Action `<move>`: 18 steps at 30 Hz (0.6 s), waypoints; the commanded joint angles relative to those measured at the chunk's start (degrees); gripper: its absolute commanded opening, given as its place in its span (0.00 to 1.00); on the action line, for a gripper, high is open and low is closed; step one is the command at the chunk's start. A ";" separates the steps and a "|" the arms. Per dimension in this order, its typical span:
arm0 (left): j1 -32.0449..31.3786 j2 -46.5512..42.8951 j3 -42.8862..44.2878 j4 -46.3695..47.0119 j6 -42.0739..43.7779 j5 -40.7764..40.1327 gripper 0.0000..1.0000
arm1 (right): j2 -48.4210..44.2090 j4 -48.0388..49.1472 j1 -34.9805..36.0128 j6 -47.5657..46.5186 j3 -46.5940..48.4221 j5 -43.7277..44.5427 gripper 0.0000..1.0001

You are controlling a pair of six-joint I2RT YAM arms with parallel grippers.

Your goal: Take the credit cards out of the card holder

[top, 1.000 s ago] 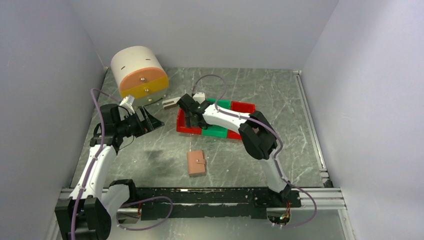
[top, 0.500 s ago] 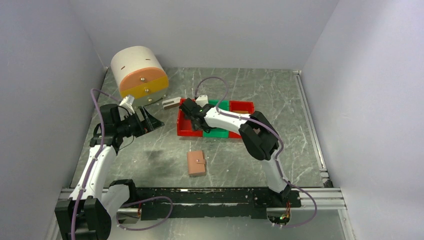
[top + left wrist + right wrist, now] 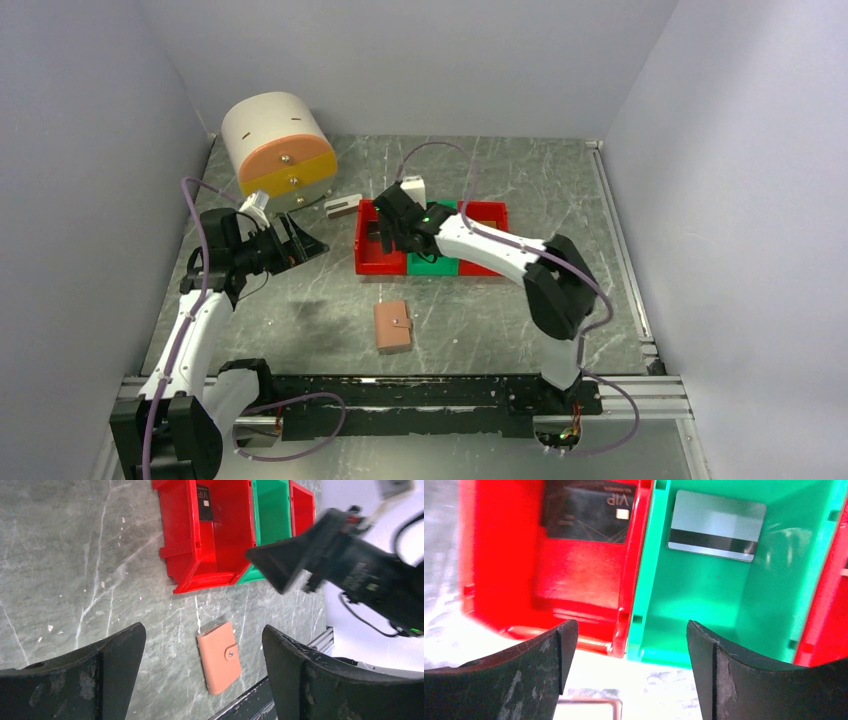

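Note:
The card holder [image 3: 393, 326], a tan wallet snapped shut by its strap tab, lies flat on the table near the front; it also shows in the left wrist view [image 3: 220, 657]. A black credit card [image 3: 589, 510] lies in the left red bin [image 3: 574, 580]. A grey-white card [image 3: 716, 525] with a dark stripe lies in the green bin [image 3: 694, 595]. My right gripper [image 3: 631, 630] hangs open and empty over the front edge of these bins [image 3: 385, 232]. My left gripper [image 3: 202, 632] is open and empty at the left [image 3: 303, 240], well apart from the wallet.
A second red bin [image 3: 486, 216] adjoins the green one [image 3: 432, 262]. A round cream-and-orange drawer unit [image 3: 278, 150] stands at the back left, with a small grey-white block [image 3: 343, 205] beside it. Metal rails run along the front and right table edges.
The right arm's elbow swung to the right and its gripper shifted slightly right over the bins. The left arm and the wallet stayed put.

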 commanded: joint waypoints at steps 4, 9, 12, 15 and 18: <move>-0.27 -1.20 -0.90 1.87 0.61 0.89 0.93 | -15.58 9.56 1.02 -0.01 -14.09 -7.19 0.89; -0.28 -3.19 -0.35 0.21 -0.41 -4.33 0.99 | -25.38 15.63 3.36 5.46 -29.42 -17.81 0.87; -0.27 -6.10 -0.53 0.90 -2.65 -8.83 1.00 | -27.73 16.26 7.30 8.80 -34.02 -16.68 0.84; -0.19 -9.01 -3.56 5.93 -7.29 -8.89 1.00 | -26.23 15.22 10.94 11.01 -34.77 -14.75 0.82; -0.19 -8.64 -7.77 13.47 -11.55 -4.85 0.98 | -22.45 10.46 14.18 13.04 -31.55 -9.39 0.80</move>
